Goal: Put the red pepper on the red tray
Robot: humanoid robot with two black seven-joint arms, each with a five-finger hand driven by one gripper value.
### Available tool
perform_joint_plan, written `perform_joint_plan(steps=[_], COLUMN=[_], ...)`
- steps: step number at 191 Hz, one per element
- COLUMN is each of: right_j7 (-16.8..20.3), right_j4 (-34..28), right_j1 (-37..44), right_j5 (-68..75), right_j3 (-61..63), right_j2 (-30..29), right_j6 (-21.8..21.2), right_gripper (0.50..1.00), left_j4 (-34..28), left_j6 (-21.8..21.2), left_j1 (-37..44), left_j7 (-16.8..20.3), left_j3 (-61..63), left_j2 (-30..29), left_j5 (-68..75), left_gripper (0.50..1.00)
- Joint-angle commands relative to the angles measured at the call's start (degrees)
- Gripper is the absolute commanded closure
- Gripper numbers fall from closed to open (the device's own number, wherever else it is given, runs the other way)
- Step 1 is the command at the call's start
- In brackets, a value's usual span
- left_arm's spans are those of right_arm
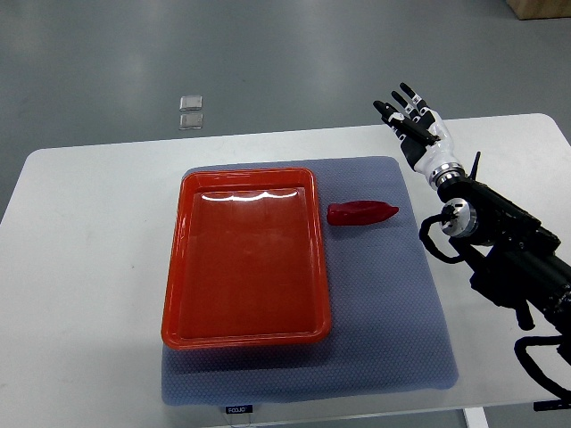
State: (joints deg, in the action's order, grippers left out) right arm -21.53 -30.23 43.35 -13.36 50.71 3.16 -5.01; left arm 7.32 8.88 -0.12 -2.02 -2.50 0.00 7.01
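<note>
The red pepper (360, 213) lies crosswise beside the red tray (245, 258), tip pointing right; right robot hand (413, 122) spread empty.

A small label (238, 409) on the mat's (393, 339) front edge — print too tiny to read.

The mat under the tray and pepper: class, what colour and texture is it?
Blue-grey fabric mat with a fine dotted weave, seen in the top view.
</note>
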Motion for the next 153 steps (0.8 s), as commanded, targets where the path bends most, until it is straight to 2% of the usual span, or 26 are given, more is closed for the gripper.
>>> perform_joint_plan(steps=[1, 153], right_j7=[0.00, -0.27], right_j4=[0.00, -0.09], right_j1=[-0.02, 0.07], right_j5=[0.00, 0.00], right_j3=[0.00, -0.44], right_j2=[0.00, 0.26], right_j6=[0.00, 0.79], right_gripper=[0.585, 0.585], left_j4=[-0.02, -0.02], left_j6=[-0.01, -0.01], left_j1=[-0.23, -0.31], left_j7=[0.00, 0.00], left_j3=[-0.05, -0.13], left_j2=[0.00, 0.00], left_j5=[-0.07, 0.02], left_gripper=[0.500, 0.500])
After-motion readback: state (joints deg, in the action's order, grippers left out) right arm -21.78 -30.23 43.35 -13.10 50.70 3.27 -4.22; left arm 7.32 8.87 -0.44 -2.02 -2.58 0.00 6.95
